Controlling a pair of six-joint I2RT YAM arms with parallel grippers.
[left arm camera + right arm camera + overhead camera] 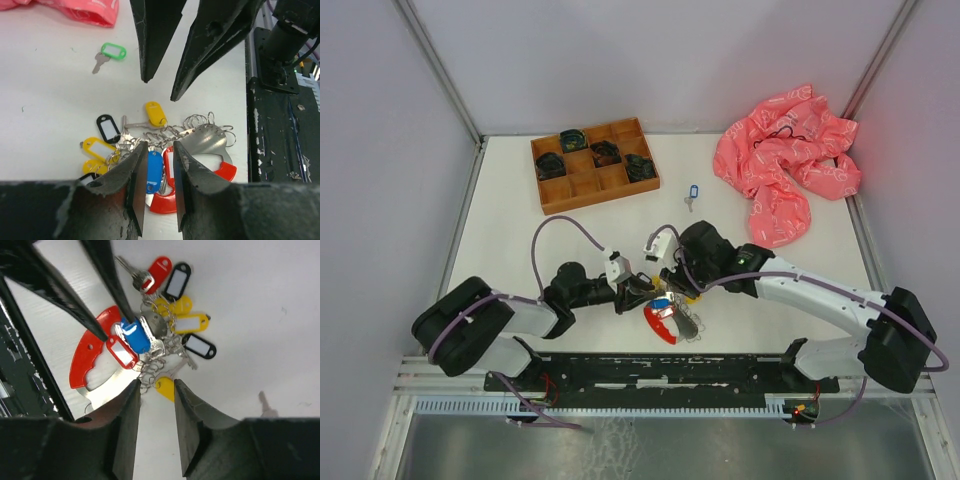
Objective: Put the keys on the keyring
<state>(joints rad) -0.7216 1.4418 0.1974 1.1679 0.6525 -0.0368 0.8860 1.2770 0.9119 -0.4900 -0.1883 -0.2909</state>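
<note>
Straddling the blue-tagged key [154,172] in the keyring bunch [197,142], left gripper [160,146] sits part-open, nothing clearly gripped; right gripper [160,90] hovers upper-frame, open, empty.

Silvery keys [150,135] flashing yellow, black, blue and red tags, red-and-silver keyring [207,145] beside them (one green-tagged key [111,54] too), white worktop [45,100], pink cloth [780,170], brown tray [595,165].

Lab test cell, white partition walls [380,100]
</note>
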